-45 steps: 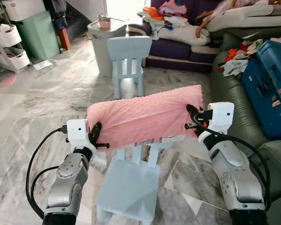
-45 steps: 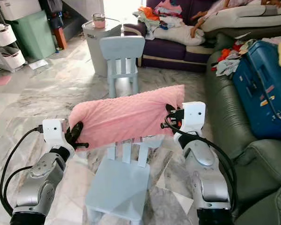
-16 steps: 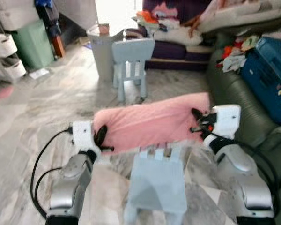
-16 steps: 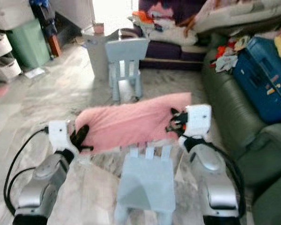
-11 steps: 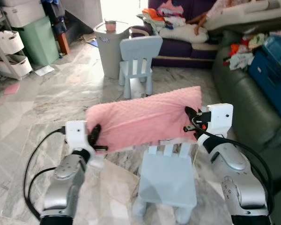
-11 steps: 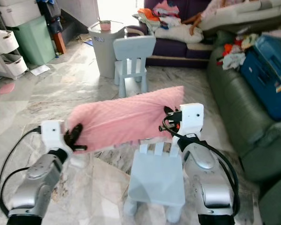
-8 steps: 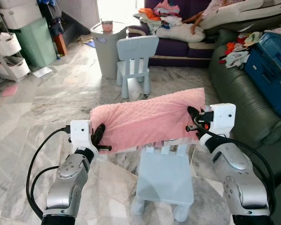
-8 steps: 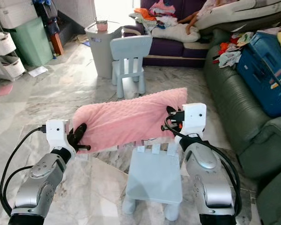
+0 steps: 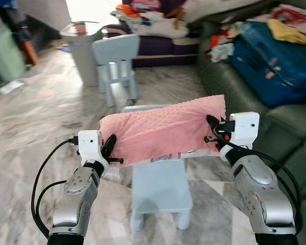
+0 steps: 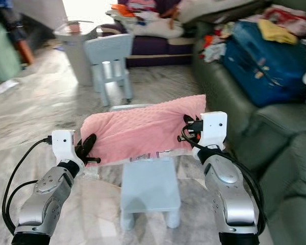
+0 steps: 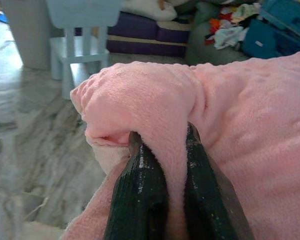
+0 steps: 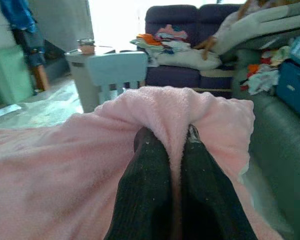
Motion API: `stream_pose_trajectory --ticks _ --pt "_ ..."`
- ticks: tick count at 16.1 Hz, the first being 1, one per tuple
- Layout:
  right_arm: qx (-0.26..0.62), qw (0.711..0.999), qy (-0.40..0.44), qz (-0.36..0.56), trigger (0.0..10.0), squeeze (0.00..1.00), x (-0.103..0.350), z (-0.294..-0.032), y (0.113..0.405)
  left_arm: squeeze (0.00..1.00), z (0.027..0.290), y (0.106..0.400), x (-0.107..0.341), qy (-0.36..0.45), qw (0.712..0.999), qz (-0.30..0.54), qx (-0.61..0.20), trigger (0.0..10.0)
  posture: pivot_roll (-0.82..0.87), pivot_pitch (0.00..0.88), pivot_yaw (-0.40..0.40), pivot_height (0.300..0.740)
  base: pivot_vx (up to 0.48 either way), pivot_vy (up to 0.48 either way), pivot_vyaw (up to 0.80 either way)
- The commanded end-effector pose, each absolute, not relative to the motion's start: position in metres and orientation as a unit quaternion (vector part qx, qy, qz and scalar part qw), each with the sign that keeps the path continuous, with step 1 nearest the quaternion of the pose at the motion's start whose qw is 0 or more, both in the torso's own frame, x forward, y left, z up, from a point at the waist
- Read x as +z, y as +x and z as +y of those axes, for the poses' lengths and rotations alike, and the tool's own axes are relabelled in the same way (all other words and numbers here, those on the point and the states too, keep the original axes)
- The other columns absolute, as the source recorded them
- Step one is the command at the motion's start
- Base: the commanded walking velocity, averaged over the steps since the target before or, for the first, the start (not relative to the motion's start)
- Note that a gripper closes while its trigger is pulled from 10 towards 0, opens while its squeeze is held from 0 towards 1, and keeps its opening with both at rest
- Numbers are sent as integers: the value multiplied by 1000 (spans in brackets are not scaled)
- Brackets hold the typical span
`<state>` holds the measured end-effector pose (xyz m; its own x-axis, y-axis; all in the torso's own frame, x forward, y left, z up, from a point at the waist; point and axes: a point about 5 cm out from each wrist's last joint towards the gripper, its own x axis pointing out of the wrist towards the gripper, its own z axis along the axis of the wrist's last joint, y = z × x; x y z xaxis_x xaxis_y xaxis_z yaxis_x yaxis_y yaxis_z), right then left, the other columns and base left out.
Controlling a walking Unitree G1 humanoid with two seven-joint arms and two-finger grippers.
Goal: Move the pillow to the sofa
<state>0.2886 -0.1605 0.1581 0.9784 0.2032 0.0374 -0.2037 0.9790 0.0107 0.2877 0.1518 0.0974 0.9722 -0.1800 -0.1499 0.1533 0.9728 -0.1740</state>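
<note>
Pink pillow (image 9: 163, 130) held above small blue chair (image 9: 159, 186), pinched at either end by left gripper (image 9: 111, 151) and right gripper (image 9: 212, 128), fingers clamped on fabric.

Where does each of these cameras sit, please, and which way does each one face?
Left eye view: on the head, looking forward and down at the pink pillow held above a small blue chair; both silver arms show.
Right eye view: beside it, same scene, with the green sofa on the right.
Left wrist view: on the left wrist, looking along the left gripper, pinching the pillow.
Right wrist view: along the right gripper, likewise pinching.
Both wrist views share the pillow and a second blue chair.
</note>
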Motion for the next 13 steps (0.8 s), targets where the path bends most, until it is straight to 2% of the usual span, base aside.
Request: stream_pose_trajectory --ticks 1,11,13 --pt "97 995 2 -30 10000 0 165 -163 290 0 153 290 98 -80 990 83 -85 10000 -166 0 15 740 0 0 -800" --pt "99 995 -5 -26 10000 0 165 -164 289 0 146 291 92 -99 987 99 -78 10000 -181 0 5 740 0 0 -800" --pt "100 995 -9 -26 10000 0 164 -165 288 0 144 290 92 -103 987 97 -78 10000 -182 0 4 740 0 0 0"
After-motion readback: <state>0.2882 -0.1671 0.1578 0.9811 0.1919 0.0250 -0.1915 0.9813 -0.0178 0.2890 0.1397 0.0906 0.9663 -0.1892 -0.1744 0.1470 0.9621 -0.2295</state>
